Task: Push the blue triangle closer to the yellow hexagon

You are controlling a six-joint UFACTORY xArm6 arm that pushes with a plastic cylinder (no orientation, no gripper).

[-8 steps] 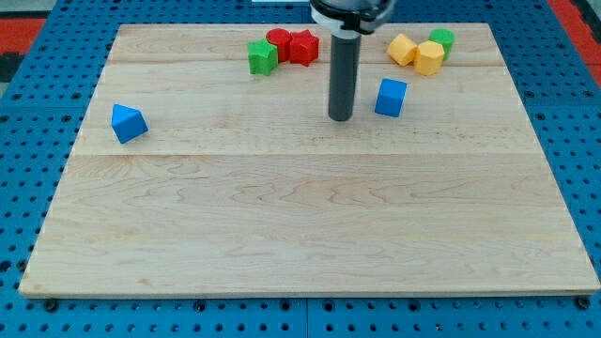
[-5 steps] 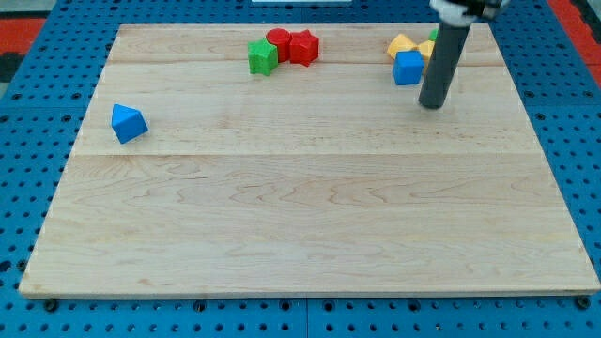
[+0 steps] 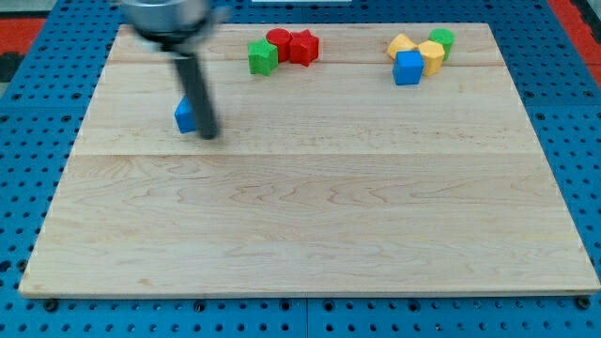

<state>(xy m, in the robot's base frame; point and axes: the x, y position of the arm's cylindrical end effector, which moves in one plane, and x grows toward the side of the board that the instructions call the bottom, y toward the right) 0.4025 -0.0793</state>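
we note our rod, motion-blurred, at the upper left of the wooden worktop (image 3: 300, 225), with my tip (image 3: 208, 134) just right of the blue triangle (image 3: 185, 115) and seemingly touching it; we carry no hand, so nothing is gripped. the yellow hexagon (image 3: 432, 57) sits well apart at the view's top right, clustered with a blue cube (image 3: 408, 68), a second yellow block (image 3: 401, 45) and a green block (image 3: 441, 38). at top centre lie a green star (image 3: 262, 56), a red round block (image 3: 278, 39) and a red star (image 3: 304, 46).
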